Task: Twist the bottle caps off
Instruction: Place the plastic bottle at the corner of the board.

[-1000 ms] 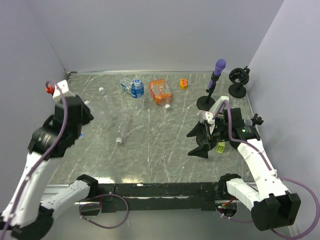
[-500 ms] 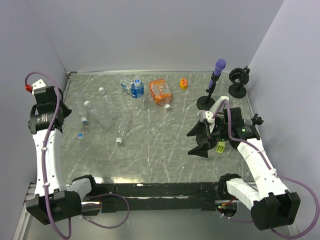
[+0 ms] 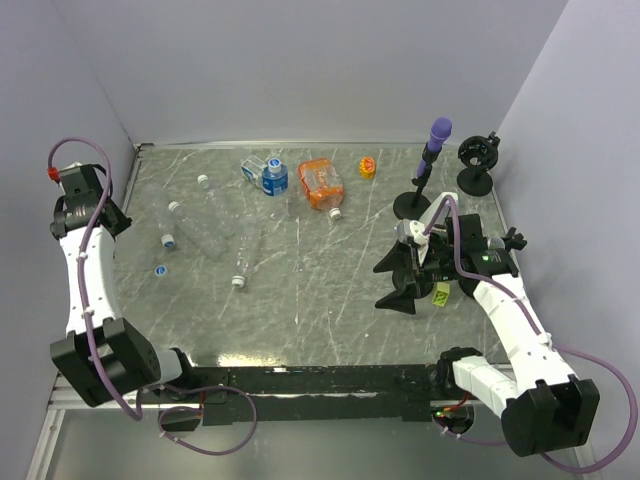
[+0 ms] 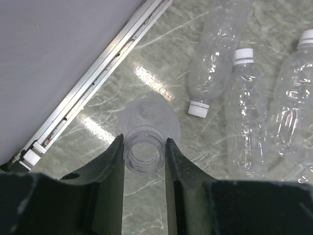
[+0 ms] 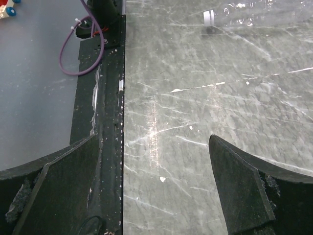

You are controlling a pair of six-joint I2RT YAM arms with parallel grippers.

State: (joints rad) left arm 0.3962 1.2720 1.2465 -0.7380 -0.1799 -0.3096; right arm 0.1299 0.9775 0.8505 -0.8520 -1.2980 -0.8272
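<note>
Nearby sit 3 white caps; left hand pinches open-necked bottle, right hand spread.

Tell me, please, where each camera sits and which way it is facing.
Top external: above and behind, looking down on the table; left arm and right arm show.
Left wrist: on the left gripper, looking down, jaws closed on an uncapped bottle.
Right wrist: on the open right gripper, facing the table's near edge.
Shared: top and left wrist both show the capped bottles.

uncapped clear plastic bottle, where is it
Left wrist view: the uncapped clear plastic bottle sits between the left gripper's fingers, by the metal table-edge rail.
</note>
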